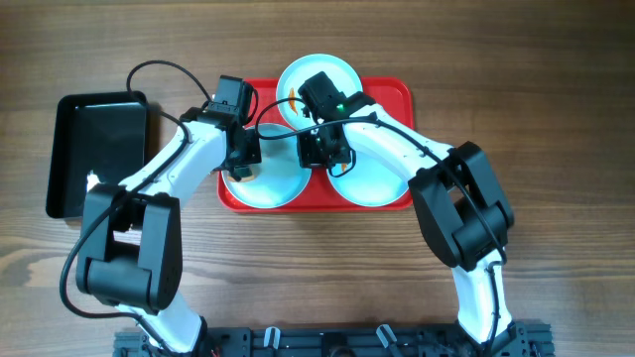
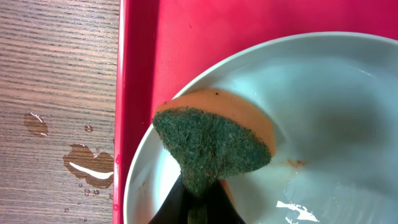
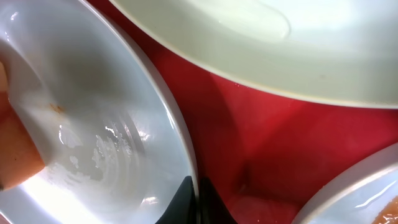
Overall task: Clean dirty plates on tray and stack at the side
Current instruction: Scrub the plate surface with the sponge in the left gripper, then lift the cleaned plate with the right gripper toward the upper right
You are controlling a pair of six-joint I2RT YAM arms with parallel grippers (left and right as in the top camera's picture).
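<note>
Currently, left claw (image 2: 199, 196) is clamped shut on sponge (image 2: 214, 146), pressing it onto plate (image 1: 270, 188) at lower left of tray (image 1: 395, 91); right claw (image 3: 196, 200), closed, pinches the plate's rim, apparently to steady it.

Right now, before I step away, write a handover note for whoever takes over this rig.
Left gripper: shut on the sponge, pressed on the near-left plate.
Right gripper: shut on that plate's rim, apparently steadying it.
All three plates sit on the red tray; none stacked aside.
Left to do: wipe off its orange smear, clean the far plate and near-right plate, stack all.
</note>
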